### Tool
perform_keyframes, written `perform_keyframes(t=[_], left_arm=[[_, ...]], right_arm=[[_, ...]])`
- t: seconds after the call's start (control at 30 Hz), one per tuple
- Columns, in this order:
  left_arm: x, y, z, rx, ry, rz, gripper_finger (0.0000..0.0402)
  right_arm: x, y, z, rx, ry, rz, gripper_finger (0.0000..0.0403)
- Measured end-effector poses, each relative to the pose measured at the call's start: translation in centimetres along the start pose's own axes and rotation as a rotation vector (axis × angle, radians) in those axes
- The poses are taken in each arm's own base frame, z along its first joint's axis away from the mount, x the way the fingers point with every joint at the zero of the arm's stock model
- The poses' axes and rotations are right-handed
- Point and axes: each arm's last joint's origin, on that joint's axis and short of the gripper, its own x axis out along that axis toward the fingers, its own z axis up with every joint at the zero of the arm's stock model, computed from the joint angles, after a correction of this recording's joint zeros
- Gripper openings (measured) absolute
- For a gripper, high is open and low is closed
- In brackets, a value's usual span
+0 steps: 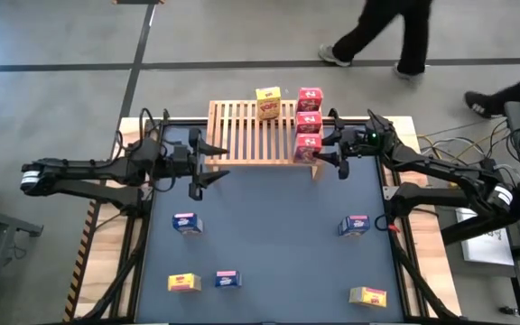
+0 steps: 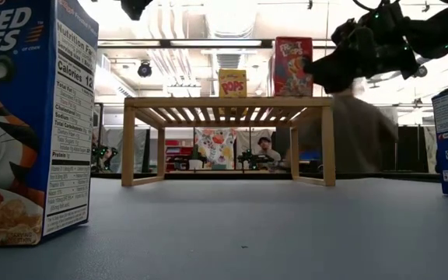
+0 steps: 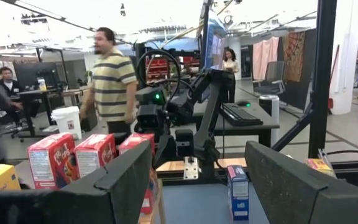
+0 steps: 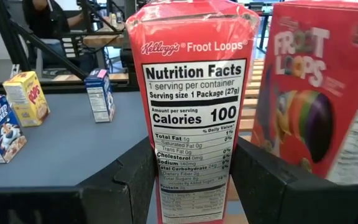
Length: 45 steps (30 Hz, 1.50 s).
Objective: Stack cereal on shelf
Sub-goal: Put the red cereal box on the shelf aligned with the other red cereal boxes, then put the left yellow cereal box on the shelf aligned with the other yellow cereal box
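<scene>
Four boxes stand on the rack so far, five wait on the table — the job is a little under half done.

Largest first: the dark table [image 1: 269,235] carries the wooden rack [image 1: 242,135] at its far edge. Both arms flank the rack. The left end effector [image 1: 208,167] hangs just off the rack's left front corner with its fingers spread and nothing between them; it looks to be waiting. The right end effector [image 1: 330,152] is at the rack's right end, and the right wrist view shows its two fingers closed on a red box [image 4: 194,112], side panel facing the camera, with a second red box [image 4: 319,87] just beside it.

On the slats, three red boxes [image 1: 309,122] form a row along the right end, and one yellow box [image 1: 268,103] stands alone near the back. The nearest red one [image 1: 308,147] is the one gripped. Whether its base is fully down on the slats I cannot tell.

So the step in hand is placing the third red box. Next, as I judge it, the right fingers must part without tipping the box into its neighbour, then draw clear.

Loose on the table: a blue box [image 1: 186,223] and another [image 1: 227,279] on the left with a yellow box [image 1: 183,283], a blue box [image 1: 355,225] and a yellow one [image 1: 368,296] on the right — all well apart from the rack.
</scene>
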Motion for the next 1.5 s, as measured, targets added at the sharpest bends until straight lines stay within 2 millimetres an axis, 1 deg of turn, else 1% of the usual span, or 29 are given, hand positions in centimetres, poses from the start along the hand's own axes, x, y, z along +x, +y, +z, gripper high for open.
perform_keyframes(t=[0.2,0.63,1.13,1.33,1.5], left_arm=[[0.1,0.0,-0.2,0.006,0.008,-0.001,0.0242],[0.2,0.0,-0.2,0.015,0.009,0.0,0.0242],[0.2,0.0,-0.2,0.015,0.008,0.0,0.0242],[0.2,0.0,-0.2,0.015,0.008,0.001,0.0242],[0.2,0.0,-0.2,0.015,0.008,0.001,0.0242]], right_arm=[[-0.4,-0.6,-0.1,0.01,0.005,-0.034,0.0178],[-0.5,-0.6,-0.3,0.003,0.017,-0.035,0.0179],[-0.5,-0.6,-0.6,0.031,0.04,-0.036,0.0242],[-1.0,-0.2,-0.8,0.04,0.096,-0.044,0.0249],[-1.9,0.5,-0.4,0.023,0.114,-0.081,0.0247]])
